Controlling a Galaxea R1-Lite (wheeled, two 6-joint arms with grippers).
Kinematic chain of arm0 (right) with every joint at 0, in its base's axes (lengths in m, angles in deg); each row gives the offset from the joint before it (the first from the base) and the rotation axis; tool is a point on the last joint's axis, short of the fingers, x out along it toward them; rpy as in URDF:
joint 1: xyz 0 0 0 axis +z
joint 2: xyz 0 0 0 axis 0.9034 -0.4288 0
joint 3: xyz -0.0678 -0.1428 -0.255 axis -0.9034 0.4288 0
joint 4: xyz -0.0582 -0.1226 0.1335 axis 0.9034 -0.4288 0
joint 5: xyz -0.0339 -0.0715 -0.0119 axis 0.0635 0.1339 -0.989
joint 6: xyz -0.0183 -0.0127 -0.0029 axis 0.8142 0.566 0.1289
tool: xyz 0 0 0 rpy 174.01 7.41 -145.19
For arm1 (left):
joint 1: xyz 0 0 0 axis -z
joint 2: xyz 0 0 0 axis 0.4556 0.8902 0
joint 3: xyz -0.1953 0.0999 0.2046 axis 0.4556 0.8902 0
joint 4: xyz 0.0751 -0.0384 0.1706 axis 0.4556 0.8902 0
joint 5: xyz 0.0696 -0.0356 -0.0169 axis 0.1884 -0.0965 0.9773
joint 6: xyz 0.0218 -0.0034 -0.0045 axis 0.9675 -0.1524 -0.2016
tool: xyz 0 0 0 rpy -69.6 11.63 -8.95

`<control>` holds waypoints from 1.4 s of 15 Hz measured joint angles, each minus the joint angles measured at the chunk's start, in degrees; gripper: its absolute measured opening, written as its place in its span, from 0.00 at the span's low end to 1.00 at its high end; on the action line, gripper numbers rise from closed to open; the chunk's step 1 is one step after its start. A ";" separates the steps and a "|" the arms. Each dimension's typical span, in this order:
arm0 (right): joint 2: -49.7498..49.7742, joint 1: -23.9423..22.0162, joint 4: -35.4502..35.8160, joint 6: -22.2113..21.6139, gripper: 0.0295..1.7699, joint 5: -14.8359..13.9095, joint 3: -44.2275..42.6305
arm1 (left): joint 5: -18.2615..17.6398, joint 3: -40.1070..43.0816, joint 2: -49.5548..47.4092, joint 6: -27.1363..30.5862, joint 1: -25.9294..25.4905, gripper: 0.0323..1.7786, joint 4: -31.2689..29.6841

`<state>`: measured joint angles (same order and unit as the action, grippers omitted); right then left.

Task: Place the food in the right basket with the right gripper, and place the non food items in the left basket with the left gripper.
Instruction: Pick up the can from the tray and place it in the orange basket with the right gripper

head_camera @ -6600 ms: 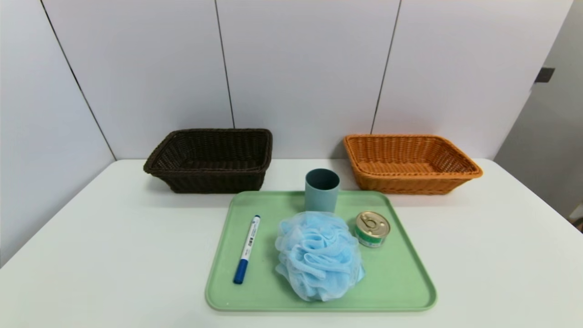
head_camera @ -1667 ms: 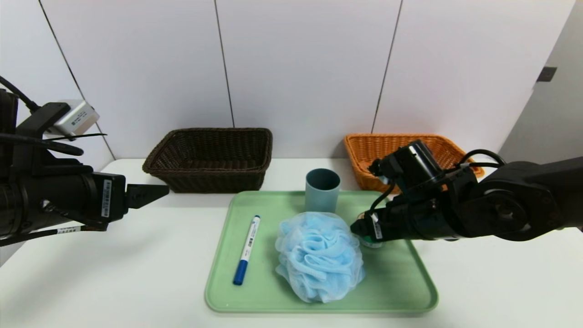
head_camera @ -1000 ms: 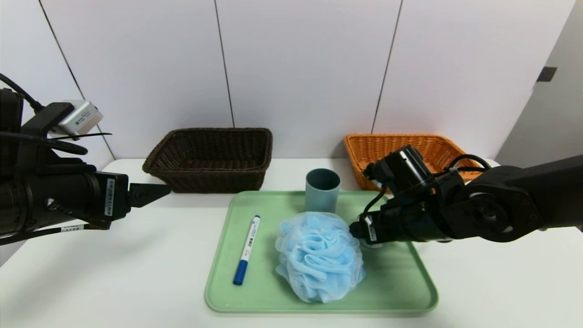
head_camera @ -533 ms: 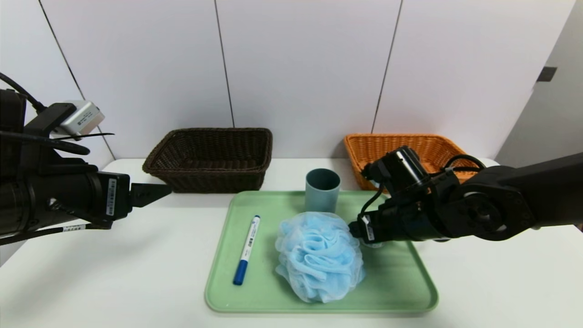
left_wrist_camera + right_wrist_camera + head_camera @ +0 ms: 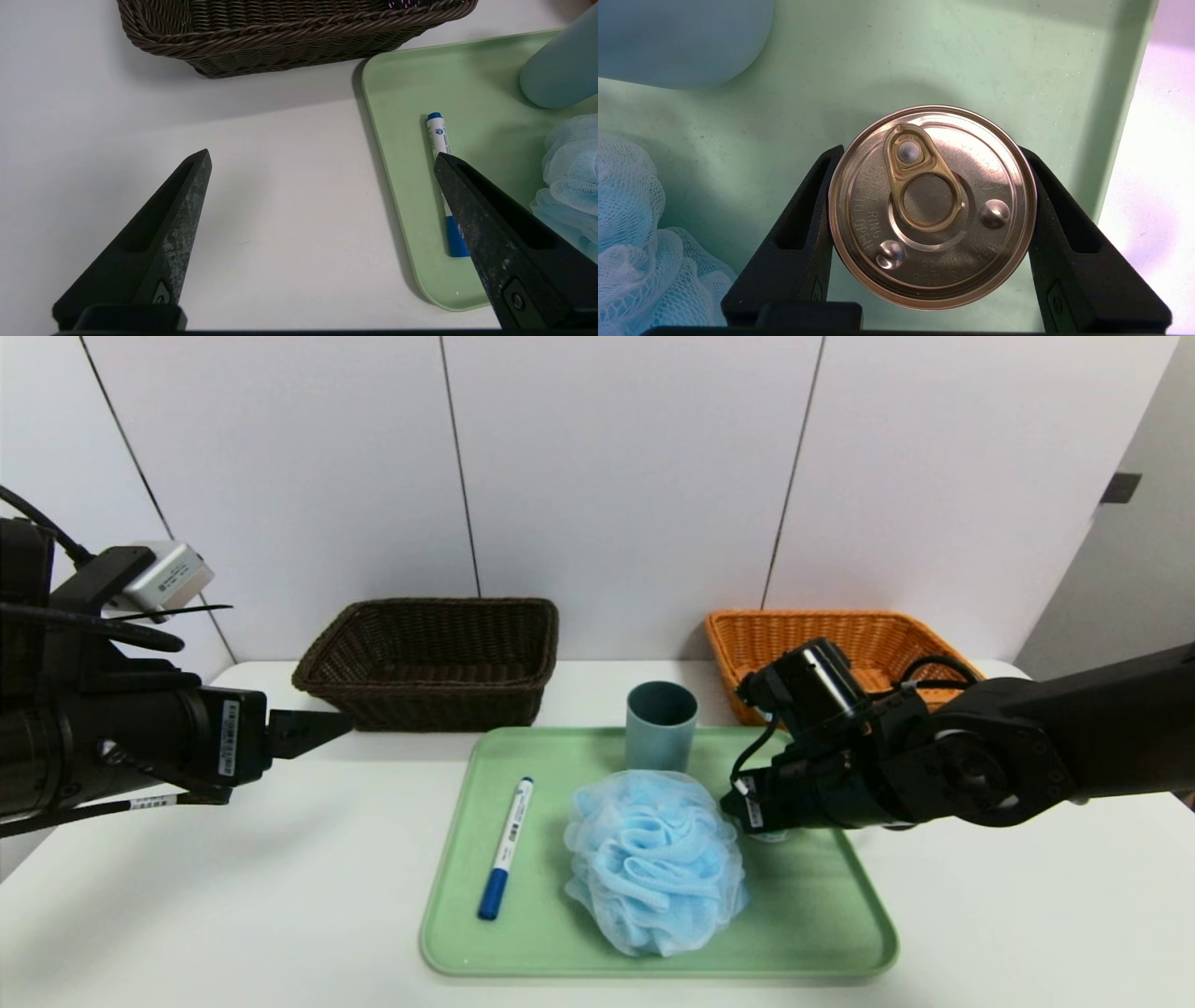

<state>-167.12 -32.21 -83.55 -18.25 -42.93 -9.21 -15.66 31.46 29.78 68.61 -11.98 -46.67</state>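
Observation:
The food is a small tin can with a gold pull-tab lid, standing on the green tray. My right gripper is down over it, one black finger pressed against each side of the can, so it is shut on the can. In the head view the right gripper hides nearly all of the can. The grey-blue cup, blue bath puff and marker pen rest on the tray. My left gripper hangs open over bare table left of the tray, holding nothing.
The dark brown left basket and the orange-tan right basket stand at the back against the wall, both with nothing in them. The right arm partly covers the orange basket's front. White table surrounds the tray.
The right gripper's fingers have closed in from wide open until they touch the can's sides. The left arm has stayed where it was.

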 joint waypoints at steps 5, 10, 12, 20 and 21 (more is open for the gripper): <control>0.18 0.04 -0.11 0.04 0.63 0.23 -0.20 | -0.11 -0.02 0.00 0.02 -0.02 0.95 0.00; 3.39 0.95 -1.00 -0.20 0.55 0.37 -3.47 | -0.11 0.30 0.00 0.00 -0.02 0.95 0.06; 5.49 1.44 -2.49 -0.20 0.55 0.34 -5.08 | -0.13 0.33 0.04 -0.02 0.00 0.95 0.06; 9.64 1.39 -7.34 -0.63 0.54 0.37 -5.79 | 0.12 -0.68 0.35 0.06 0.83 0.95 0.09; 10.30 1.46 -7.11 -0.66 0.54 0.39 -6.29 | 0.15 -0.61 0.33 0.06 0.85 0.95 0.11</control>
<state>-156.82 -30.75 -90.66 -18.91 -42.54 -15.50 -15.51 30.85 30.11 68.67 -11.12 -46.56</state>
